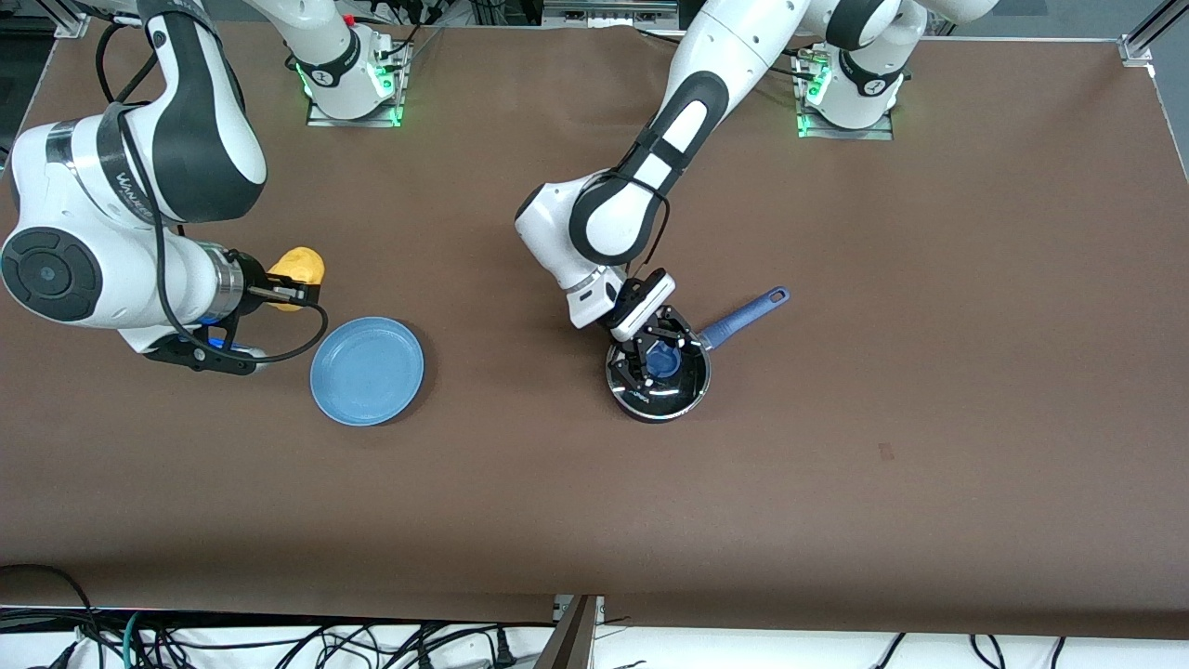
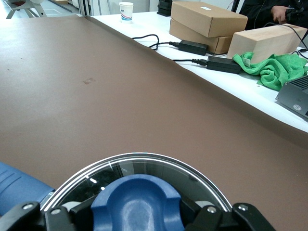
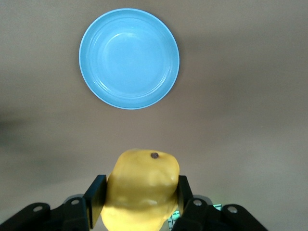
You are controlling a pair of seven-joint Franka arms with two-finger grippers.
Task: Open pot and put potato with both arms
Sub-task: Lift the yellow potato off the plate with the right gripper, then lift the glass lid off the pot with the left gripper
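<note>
The black pot (image 1: 683, 395) stands mid-table, its blue handle (image 1: 745, 316) pointing toward the left arm's end. The glass lid (image 2: 144, 162) rests on it. My left gripper (image 1: 658, 360) reaches down onto the lid and is shut on its blue knob (image 2: 137, 202), one black finger (image 2: 72, 216) on each side. The yellow potato (image 1: 302, 263) is held in my right gripper (image 1: 295, 282), which is shut on it over the table beside the plate. In the right wrist view the potato (image 3: 142, 187) fills the gap between the fingers (image 3: 96, 198).
A flat light-blue plate (image 1: 367, 370) lies on the brown table between the two grippers, toward the right arm's end. Off the table's edge, the left wrist view shows cardboard boxes (image 2: 207, 19), a green cloth (image 2: 272, 67) and power adapters (image 2: 224, 64).
</note>
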